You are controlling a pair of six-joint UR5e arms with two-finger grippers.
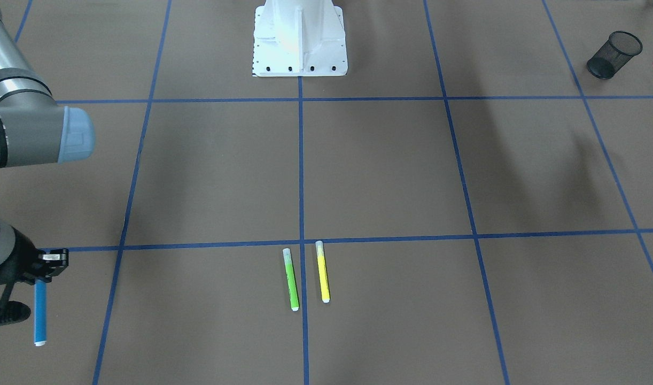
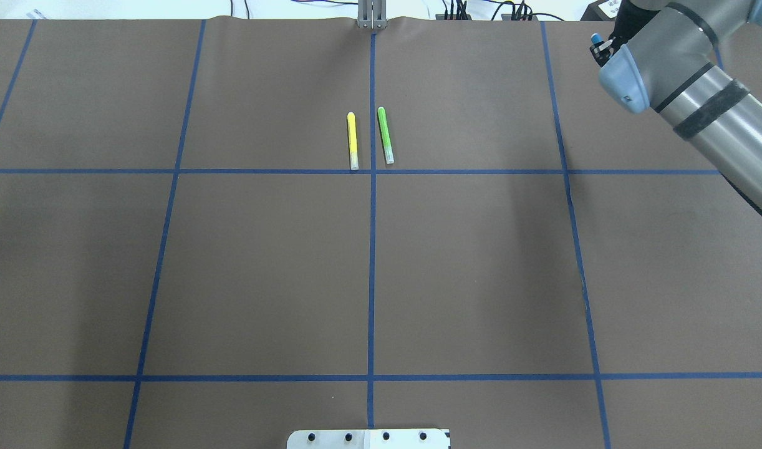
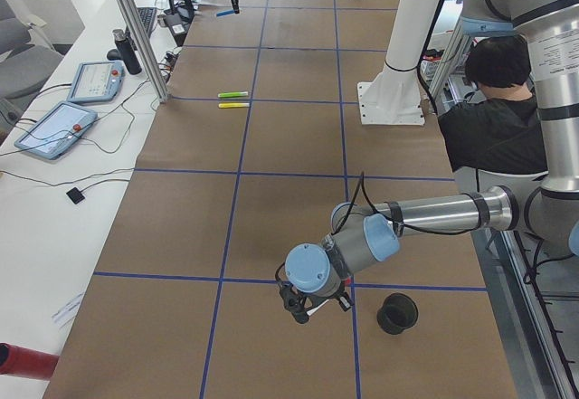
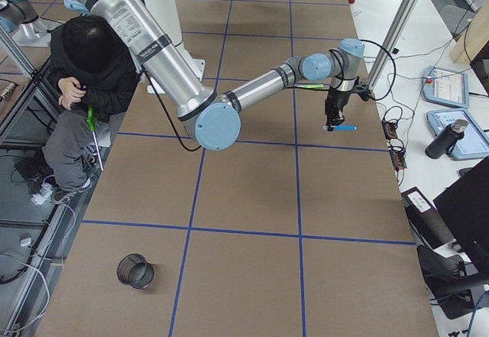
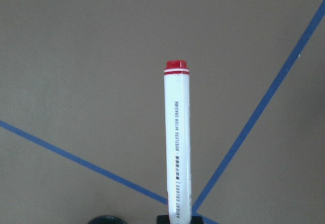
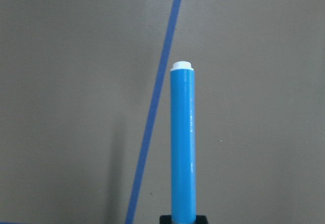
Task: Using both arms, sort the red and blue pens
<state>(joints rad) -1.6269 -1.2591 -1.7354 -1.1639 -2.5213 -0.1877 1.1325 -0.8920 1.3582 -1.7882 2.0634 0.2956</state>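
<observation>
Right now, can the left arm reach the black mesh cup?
Likely yes: the left gripper, holding the white red-capped marker, hangs close beside the upright black mesh cup, only bare table between.

Blue pen (image 6: 183,142), red-capped white pen (image 5: 177,142)

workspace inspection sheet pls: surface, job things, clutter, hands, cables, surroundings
surface: brown table cover with a blue tape grid
job's things: blue pen in right hand; red pen in left hand
clutter: green marker and yellow marker side by side, apart; left-end mesh cup; right-end mesh cup
hands: both shut on their pens
cables: wires on the side bench
surroundings: seated person behind the robot; control pendants
</observation>
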